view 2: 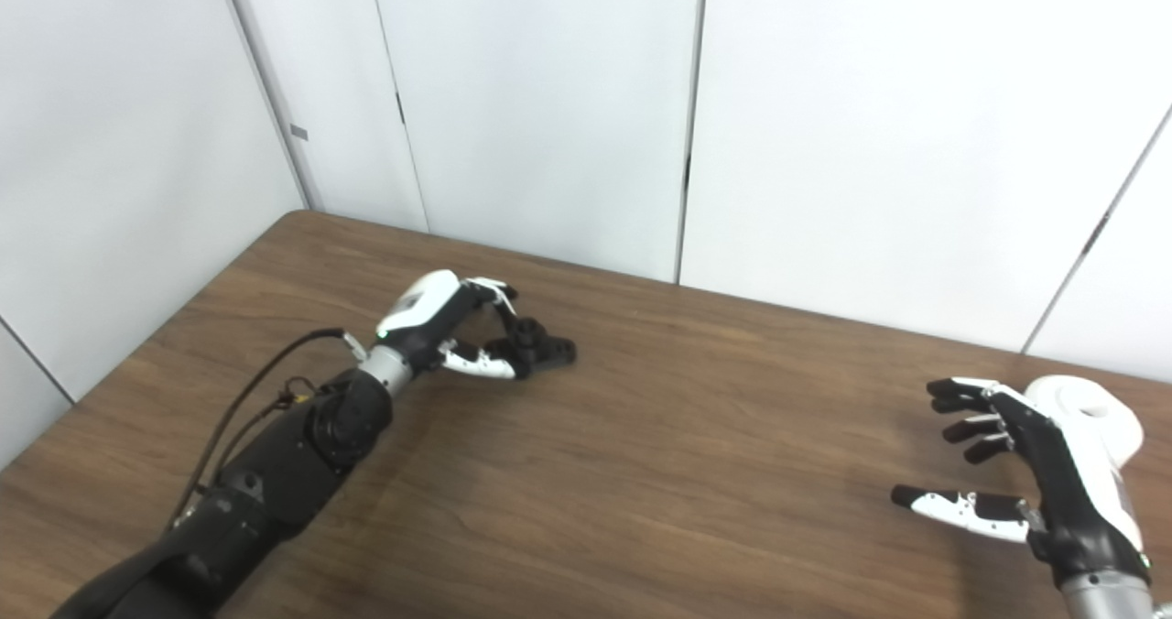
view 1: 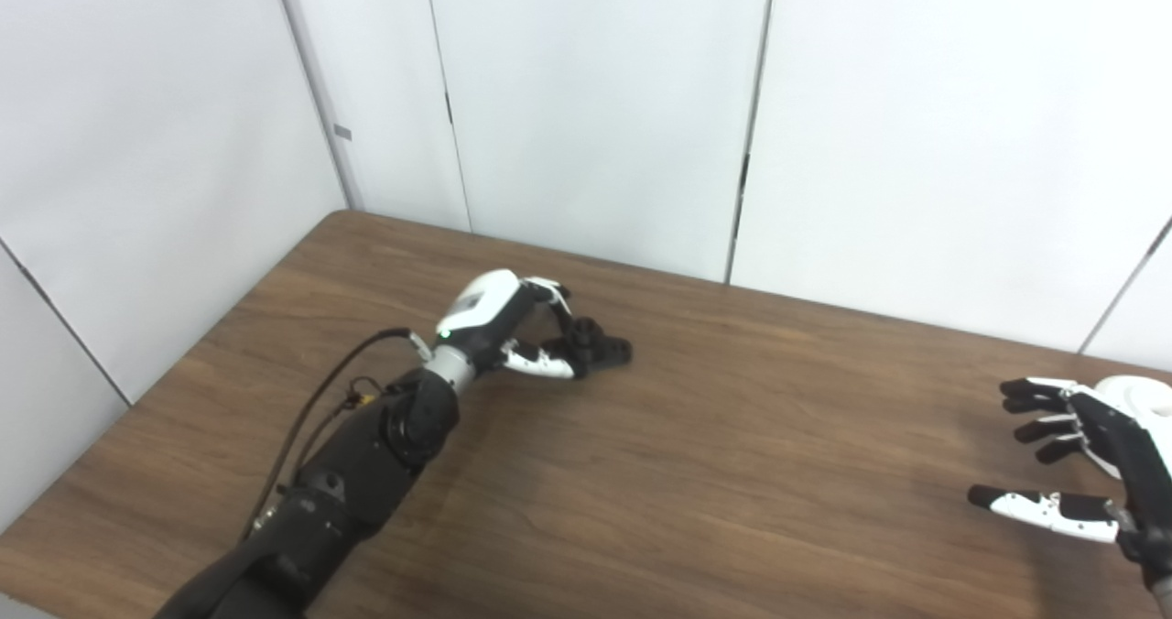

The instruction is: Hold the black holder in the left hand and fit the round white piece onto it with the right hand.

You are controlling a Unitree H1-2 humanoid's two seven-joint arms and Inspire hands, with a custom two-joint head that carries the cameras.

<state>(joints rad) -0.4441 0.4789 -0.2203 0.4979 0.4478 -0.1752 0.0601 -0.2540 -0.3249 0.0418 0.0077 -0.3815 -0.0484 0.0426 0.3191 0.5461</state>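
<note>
Resting on wood table: 1 black holder, slightly left of centre; L hand fingers curled round it; 1 round white piece far right, just behind R hand; R fingers spread, holding nothing.

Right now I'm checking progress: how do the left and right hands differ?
The left hand is curled around the black holder on the table; the right hand is open, fingers spread, holding nothing. The left hand is mid-table; the right hand is near the right edge, beside the round white piece. Both are low over the table.
</note>
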